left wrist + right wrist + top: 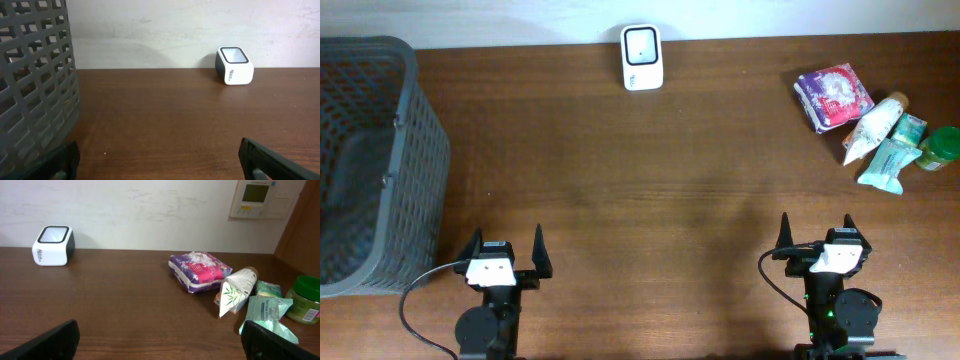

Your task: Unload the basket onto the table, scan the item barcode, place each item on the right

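Note:
The white barcode scanner stands at the table's far edge, window facing up; it also shows in the left wrist view and the right wrist view. The items lie in a cluster at the far right: a purple packet, a white tube, a teal wipes pack and a green jar. My left gripper and right gripper sit at the near edge, both open and holding nothing, far from every item.
A tall grey mesh basket fills the left side, just left of my left gripper. A wall control panel hangs behind the table at the right. Bare wood lies between the grippers and the scanner.

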Tool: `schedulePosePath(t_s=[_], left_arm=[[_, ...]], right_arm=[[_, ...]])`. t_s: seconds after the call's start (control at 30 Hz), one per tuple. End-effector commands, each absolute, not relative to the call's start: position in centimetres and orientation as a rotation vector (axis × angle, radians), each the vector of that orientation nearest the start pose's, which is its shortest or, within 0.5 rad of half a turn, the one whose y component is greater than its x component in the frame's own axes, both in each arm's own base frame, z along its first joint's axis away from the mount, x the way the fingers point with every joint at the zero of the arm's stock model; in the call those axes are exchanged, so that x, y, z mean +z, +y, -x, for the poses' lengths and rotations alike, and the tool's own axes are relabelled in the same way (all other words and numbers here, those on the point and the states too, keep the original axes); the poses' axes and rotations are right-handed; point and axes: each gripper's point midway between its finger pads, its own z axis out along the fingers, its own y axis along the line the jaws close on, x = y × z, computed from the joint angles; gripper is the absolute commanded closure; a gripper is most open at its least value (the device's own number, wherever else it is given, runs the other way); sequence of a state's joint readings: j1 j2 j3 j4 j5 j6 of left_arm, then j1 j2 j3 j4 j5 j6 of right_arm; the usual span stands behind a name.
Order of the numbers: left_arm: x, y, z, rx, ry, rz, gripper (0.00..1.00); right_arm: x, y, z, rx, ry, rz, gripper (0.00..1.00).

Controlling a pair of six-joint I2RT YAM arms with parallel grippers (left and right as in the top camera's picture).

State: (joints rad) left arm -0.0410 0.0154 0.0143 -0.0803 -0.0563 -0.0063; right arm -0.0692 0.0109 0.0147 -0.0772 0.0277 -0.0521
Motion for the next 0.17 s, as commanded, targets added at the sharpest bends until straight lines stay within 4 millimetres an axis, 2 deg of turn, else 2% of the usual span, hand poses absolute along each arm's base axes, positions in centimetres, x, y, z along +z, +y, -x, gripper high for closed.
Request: schedulePosePath(t_s=[0.0, 0.13], left_arm=[[15.67, -0.34, -24.58, 0.01, 1.648, -0.011, 0.01], [15.68, -0.34, -24.58, 0.01, 1.648, -0.011, 0.01]], right_arm=[[15.58, -2.11, -24.51, -0.108, 1.649, -0.04, 0.01], [15.58, -2.11, -24.51, -0.108, 1.649, -0.04, 0.01]])
